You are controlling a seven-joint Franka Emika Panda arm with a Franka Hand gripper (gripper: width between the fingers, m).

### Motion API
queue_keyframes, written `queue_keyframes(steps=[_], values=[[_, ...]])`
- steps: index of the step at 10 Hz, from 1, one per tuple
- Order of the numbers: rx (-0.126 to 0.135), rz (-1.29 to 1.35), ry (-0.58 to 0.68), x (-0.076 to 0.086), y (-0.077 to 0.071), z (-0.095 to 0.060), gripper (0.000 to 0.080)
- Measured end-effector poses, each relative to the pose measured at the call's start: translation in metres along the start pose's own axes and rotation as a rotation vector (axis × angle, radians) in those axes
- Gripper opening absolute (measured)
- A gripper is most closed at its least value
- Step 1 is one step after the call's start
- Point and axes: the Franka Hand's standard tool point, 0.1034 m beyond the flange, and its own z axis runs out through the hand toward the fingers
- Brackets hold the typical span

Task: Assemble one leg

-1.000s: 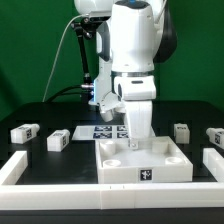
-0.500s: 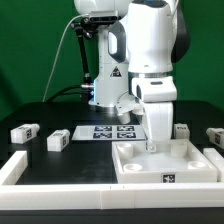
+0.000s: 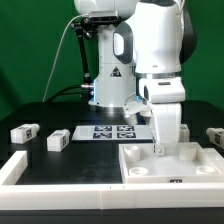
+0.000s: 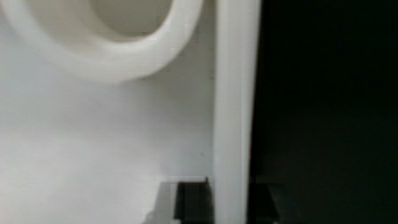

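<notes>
My gripper (image 3: 160,146) is shut on the far wall of the large white square tray-like piece (image 3: 195,172), which rests at the exterior view's right. In the wrist view the two dark fingers (image 4: 192,205) clamp the tray's thin upright wall (image 4: 231,100), with my gripper (image 4: 230,202) astride it and a round socket (image 4: 125,40) beside it. Two legs, small white tagged blocks, lie on the black table at the exterior view's left (image 3: 24,130) (image 3: 57,140). Another leg (image 3: 214,135) shows at the far right, partly cut off.
The marker board (image 3: 104,131) lies flat behind the tray, in front of the robot base. A raised white border (image 3: 20,168) runs along the table's left and front edges. The arm's body hides the table just behind the tray.
My gripper has slid the tray-like piece toward the exterior view's right, from the middle to near the right edge. The legs at the left have not moved.
</notes>
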Motion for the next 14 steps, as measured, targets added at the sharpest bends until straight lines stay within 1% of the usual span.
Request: queue_keyframes(steps=[1, 2, 4, 5, 8, 9, 10, 11, 12, 13, 14], values=[[0.003, 0.002, -0.003, 0.000, 0.006, 0.000, 0.0057], [-0.001, 0.005, -0.004, 0.001, 0.017, -0.001, 0.0057], [0.015, 0.003, -0.007, 0.002, 0.016, 0.000, 0.0057], [0.018, 0.007, -0.009, 0.002, 0.016, 0.000, 0.0057], [0.018, 0.022, -0.010, 0.002, 0.016, -0.001, 0.0057], [0.018, 0.023, -0.010, 0.002, 0.016, -0.001, 0.0243], [0.019, 0.023, -0.010, 0.001, 0.016, 0.000, 0.0381], [0.019, 0.023, -0.010, 0.001, 0.016, 0.000, 0.0381], [0.019, 0.023, -0.010, 0.001, 0.016, 0.000, 0.0558], [0.019, 0.023, -0.010, 0.001, 0.016, 0.000, 0.0621], [0.019, 0.023, -0.010, 0.001, 0.016, 0.000, 0.0621]])
